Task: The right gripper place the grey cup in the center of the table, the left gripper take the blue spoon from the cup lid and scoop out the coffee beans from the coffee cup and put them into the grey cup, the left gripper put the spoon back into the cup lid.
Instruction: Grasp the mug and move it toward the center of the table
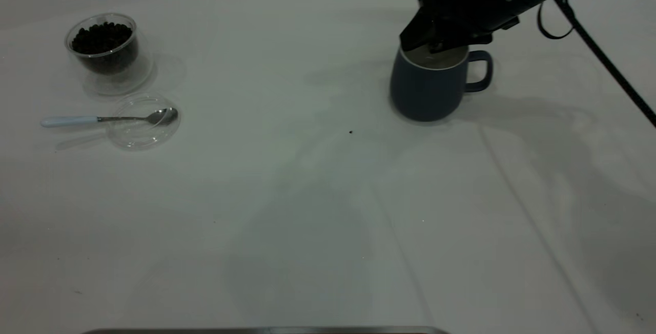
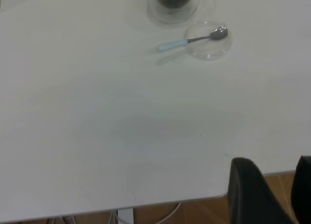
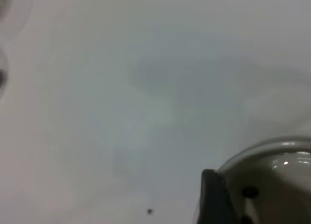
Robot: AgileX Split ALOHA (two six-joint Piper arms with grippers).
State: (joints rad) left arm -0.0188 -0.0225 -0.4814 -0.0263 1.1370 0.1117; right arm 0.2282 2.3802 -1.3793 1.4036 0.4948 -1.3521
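The grey cup [image 1: 425, 88] stands upright on the white table [image 1: 307, 211], right of centre and towards the far side, handle pointing right. My right gripper [image 1: 435, 47] comes down over its rim and is open around the wall, one finger [image 3: 214, 199] outside and the off-white inside [image 3: 277, 180] in view. At far left stands the glass coffee cup [image 1: 107, 52] full of coffee beans [image 1: 102, 37]. Just in front lies the clear cup lid [image 1: 143, 124] with the blue spoon [image 1: 102, 119] across it, bowl in the lid. My left gripper [image 2: 286, 195] hangs open by the table's edge, far from the spoon [image 2: 189, 41].
A small dark speck [image 1: 350, 131] lies near the table's middle. The right arm's black cable [image 1: 605, 57] slants down across the far right corner. In the left wrist view the table edge [image 2: 146, 202] shows, with wooden floor beyond it.
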